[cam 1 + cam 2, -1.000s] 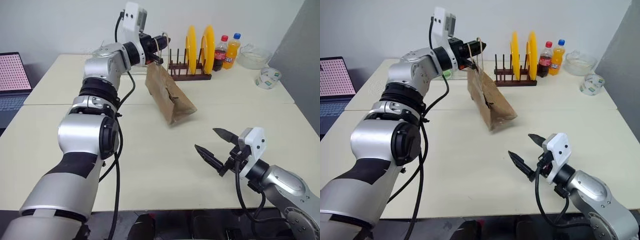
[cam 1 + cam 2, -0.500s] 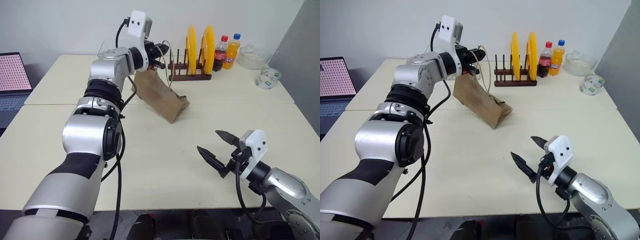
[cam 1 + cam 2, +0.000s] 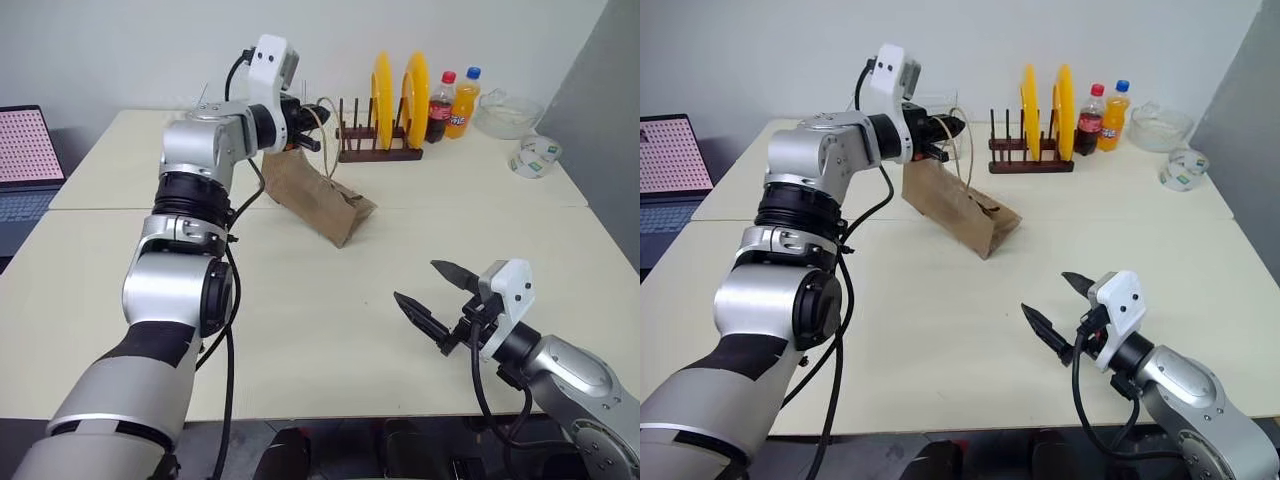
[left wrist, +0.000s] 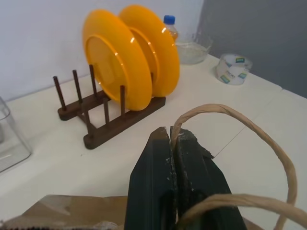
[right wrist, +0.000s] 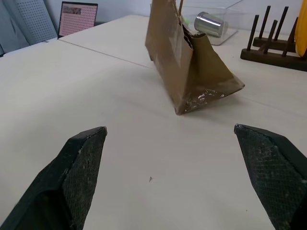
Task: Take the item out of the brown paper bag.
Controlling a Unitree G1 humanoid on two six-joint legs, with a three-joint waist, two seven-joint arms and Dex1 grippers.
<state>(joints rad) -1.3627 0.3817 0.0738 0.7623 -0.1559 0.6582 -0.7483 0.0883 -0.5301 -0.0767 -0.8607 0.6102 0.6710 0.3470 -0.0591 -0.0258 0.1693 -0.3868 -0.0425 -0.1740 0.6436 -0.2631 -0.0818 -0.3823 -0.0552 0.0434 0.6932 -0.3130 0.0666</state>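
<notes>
Here left pincer (image 3: 952, 124) pinches bag's handle (image 4: 249, 139).

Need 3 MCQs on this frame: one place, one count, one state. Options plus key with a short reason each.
1. Where does the creased brown paper bag stand?
A. on the laptop
B. on the cream table, in front of the dark wooden plate rack
C. in the clear bowl

2. How many yellow plates stand in the dark wooden plate rack?
A. one
B. two
C. four

3. What state is the left claw in?
A. shut on the bag's tan cord handle
B. wide open over the table
C. shut on a bottle

Key: 1 B, the bag's lower end rests on the cream table with the rack just behind it. 2 B, two upright discs show side by side in the rack. 3 A, the left wrist view has the black fingers pressed together with the tan cord handle looping out from between them, while the right claw is open.
</notes>
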